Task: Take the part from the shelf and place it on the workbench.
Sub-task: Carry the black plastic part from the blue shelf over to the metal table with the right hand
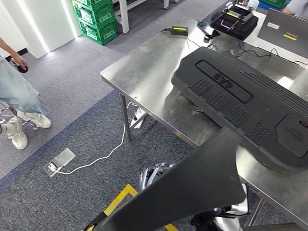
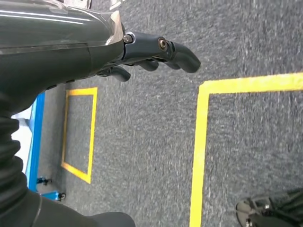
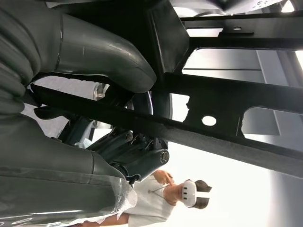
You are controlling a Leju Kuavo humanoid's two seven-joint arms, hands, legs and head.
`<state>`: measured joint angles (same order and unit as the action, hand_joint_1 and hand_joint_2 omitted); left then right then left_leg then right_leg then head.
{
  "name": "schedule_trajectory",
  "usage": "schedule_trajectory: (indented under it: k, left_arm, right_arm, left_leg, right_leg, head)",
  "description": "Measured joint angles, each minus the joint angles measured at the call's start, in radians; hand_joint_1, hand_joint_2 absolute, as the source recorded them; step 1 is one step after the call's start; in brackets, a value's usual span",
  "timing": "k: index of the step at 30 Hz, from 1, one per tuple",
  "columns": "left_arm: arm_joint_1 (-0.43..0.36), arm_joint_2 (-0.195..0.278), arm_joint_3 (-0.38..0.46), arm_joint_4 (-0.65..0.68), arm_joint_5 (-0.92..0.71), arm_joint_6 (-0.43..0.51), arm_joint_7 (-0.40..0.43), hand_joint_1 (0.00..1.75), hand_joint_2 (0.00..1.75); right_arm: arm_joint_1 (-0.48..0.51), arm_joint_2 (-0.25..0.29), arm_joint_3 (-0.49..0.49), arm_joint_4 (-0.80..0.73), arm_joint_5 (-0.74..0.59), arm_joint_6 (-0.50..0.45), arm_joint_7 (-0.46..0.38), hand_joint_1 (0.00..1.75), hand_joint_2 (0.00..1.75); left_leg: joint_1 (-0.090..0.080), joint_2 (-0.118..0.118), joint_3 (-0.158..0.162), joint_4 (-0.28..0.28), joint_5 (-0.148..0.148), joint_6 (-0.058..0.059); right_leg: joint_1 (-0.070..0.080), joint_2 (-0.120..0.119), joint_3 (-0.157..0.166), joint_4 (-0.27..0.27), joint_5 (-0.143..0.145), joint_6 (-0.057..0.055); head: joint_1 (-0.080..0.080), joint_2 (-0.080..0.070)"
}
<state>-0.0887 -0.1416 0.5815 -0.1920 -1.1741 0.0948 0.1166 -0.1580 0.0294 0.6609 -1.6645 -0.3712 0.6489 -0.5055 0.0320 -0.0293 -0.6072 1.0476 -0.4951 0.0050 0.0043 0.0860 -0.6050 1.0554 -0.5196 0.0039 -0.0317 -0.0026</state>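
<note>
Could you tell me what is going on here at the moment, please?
The humanoid robot stands at a steel workbench, carrying a flat black part low in front of its body. Its right hand grips that part's frame from below, while its left hand hangs over the carpet, fingers loosely curled with nothing in them. A large black ribbed cover already lies on the bench. The carried part is not yet set down.

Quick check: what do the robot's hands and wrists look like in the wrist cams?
Left hand: dark blue-grey slender fingers with small round metal pins, glossy dark grey shell behind, black ribbed wrist cover. Right hand: thick smooth grey thumb, darker fingers with the same pins, clear film edging the shell.
</note>
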Motion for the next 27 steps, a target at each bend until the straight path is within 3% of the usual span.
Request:
schedule_trajectory:
  k: [2,4,5,6,7,9,11,14,16,18,20,21,22,24,25,27]
  left_arm:
    - [0.001,0.0,0.004,0.0,0.001,0.004,-0.001,0.0,1.75]
    - [0.006,0.001,0.009,0.0,0.005,0.008,0.0,0.0,1.75]
    - [0.008,0.001,0.012,0.0,0.009,0.01,0.0,0.0,1.75]
    - [0.009,0.001,0.015,0.0,0.013,0.012,0.0,0.0,1.75]
    - [0.008,0.001,0.019,0.0,0.015,0.013,0.0,0.0,1.75]
    - [0.007,0.001,0.026,0.0,0.016,0.013,-0.001,0.0,1.75]
    - [0.007,0.001,0.03,0.0,0.016,0.014,-0.002,0.0,1.75]
    - [0.008,0.002,0.032,0.0,0.016,0.013,-0.004,0.0,1.75]
    - [0.007,0.002,0.032,0.0,0.015,0.013,-0.006,0.0,1.75]
    - [0.01,0.004,0.032,0.0,0.015,0.013,-0.007,0.0,1.75]
    - [0.016,0.006,0.033,0.0,0.015,0.013,-0.007,0.0,1.75]
    - [0.018,0.006,0.033,0.0,0.015,0.012,-0.007,0.0,1.75]
    - [0.019,0.007,0.033,0.0,0.015,0.012,-0.007,0.0,1.75]
    - [0.019,0.009,0.033,0.0,0.015,0.011,-0.007,0.0,1.75]
    - [0.019,0.01,0.033,0.0,0.015,0.011,-0.007,0.0,1.75]
    - [0.02,0.011,0.034,0.0,0.015,0.008,-0.008,0.0,1.75]
  right_arm:
    - [-0.002,0.0,0.001,0.0,-0.001,0.0,0.0,1.75,1.75]
    - [-0.003,0.0,0.002,0.001,-0.001,0.0,0.0,1.75,1.75]
    - [-0.003,0.0,0.003,0.002,-0.001,0.0,0.0,1.75,1.75]
    - [-0.002,0.0,0.003,0.003,-0.001,0.0,0.0,1.75,1.75]
    - [-0.002,-0.001,0.004,0.003,-0.001,0.0,0.0,1.75,1.75]
    - [-0.004,-0.001,0.004,0.003,-0.002,0.0,0.0,1.75,1.75]
    - [-0.004,-0.001,0.005,0.003,-0.003,0.0,0.0,1.75,1.75]
    - [0.001,-0.001,0.005,0.0,-0.003,0.0,0.0,1.75,1.75]
    - [0.003,-0.001,0.005,-0.004,-0.003,0.0,0.0,1.75,1.75]
    - [0.004,-0.001,0.005,-0.005,-0.003,0.0,0.0,1.75,1.75]
    - [0.007,-0.001,0.005,-0.005,-0.003,0.0,0.0,1.75,1.75]
    - [0.008,-0.001,0.005,-0.005,-0.003,0.0,0.0,1.75,1.75]
    - [0.009,-0.001,0.005,-0.005,-0.003,0.0,0.0,1.75,1.75]
    - [0.009,-0.001,0.005,-0.005,-0.003,0.0,0.0,1.75,1.75]
    - [0.008,-0.001,0.005,-0.005,-0.003,0.0,0.0,1.75,1.75]
    - [0.009,-0.001,0.005,-0.005,-0.003,0.0,0.0,1.75,1.75]
  left_leg:
    - [0.002,0.019,0.006,-0.002,-0.003,0.009]
    - [0.002,0.042,0.01,-0.002,-0.009,0.012]
    - [0.003,0.053,0.012,-0.002,-0.012,0.011]
    - [0.003,0.062,0.016,-0.002,-0.015,0.01]
    - [0.004,0.071,0.021,-0.002,-0.019,0.007]
    - [0.003,0.087,0.034,-0.003,-0.029,-0.003]
    - [0.0,0.102,0.044,-0.006,-0.037,-0.014]
    - [0.0,0.123,0.06,-0.016,-0.046,-0.031]
    - [0.002,0.096,0.049,0.024,-0.077,-0.035]
    - [0.0,0.057,-0.011,0.145,-0.134,-0.032]
    - [-0.004,0.043,-0.075,0.25,-0.159,-0.03]
    - [-0.005,0.041,-0.086,0.255,-0.143,-0.028]
    - [-0.005,0.037,-0.08,0.221,-0.108,-0.026]
    - [-0.002,0.006,-0.039,0.096,-0.026,-0.021]
    - [0.001,-0.015,-0.02,0.044,-0.003,-0.019]
    - [0.001,-0.042,-0.007,0.008,0.002,-0.015]
  right_leg:
    - [-0.002,-0.053,-0.046,0.095,-0.049,0.015]
    - [-0.011,-0.073,-0.117,0.226,-0.098,0.025]
    - [-0.014,-0.076,-0.139,0.26,-0.099,0.029]
    - [-0.017,-0.08,-0.14,0.253,-0.078,0.031]
    - [-0.019,-0.086,-0.121,0.204,-0.039,0.032]
    - [-0.014,-0.119,-0.056,0.063,0.029,0.028]
    - [-0.003,-0.144,-0.022,-0.01,0.044,0.017]
    - [0.001,-0.12,-0.016,-0.023,0.039,-0.003]
    - [-0.004,-0.101,-0.005,-0.036,0.043,-0.017]
    - [-0.006,-0.081,0.001,-0.041,0.042,-0.027]
    - [-0.003,-0.055,0.005,-0.04,0.039,-0.03]
    - [-0.003,-0.04,0.007,-0.04,0.037,-0.031]
    - [-0.003,-0.026,0.011,-0.039,0.035,-0.03]
    - [-0.002,0.001,0.017,-0.035,0.027,-0.024]
    - [-0.002,0.013,0.016,-0.031,0.024,-0.02]
    - [-0.005,0.032,0.009,-0.026,0.021,-0.008]
  head:
    - [0.004,0.0]
    - [0.006,0.0]
    - [0.006,0.0]
    - [0.006,0.0]
    - [0.006,0.0]
    - [0.006,0.0]
    - [0.006,0.0]
    - [0.004,0.0]
    - [0.003,0.0]
    - [0.0,0.0]
    - [-0.001,0.0]
    - [-0.001,0.0]
    - [-0.001,0.0]
    - [-0.001,0.0]
    - [0.0,0.0]
    - [0.0,0.0]
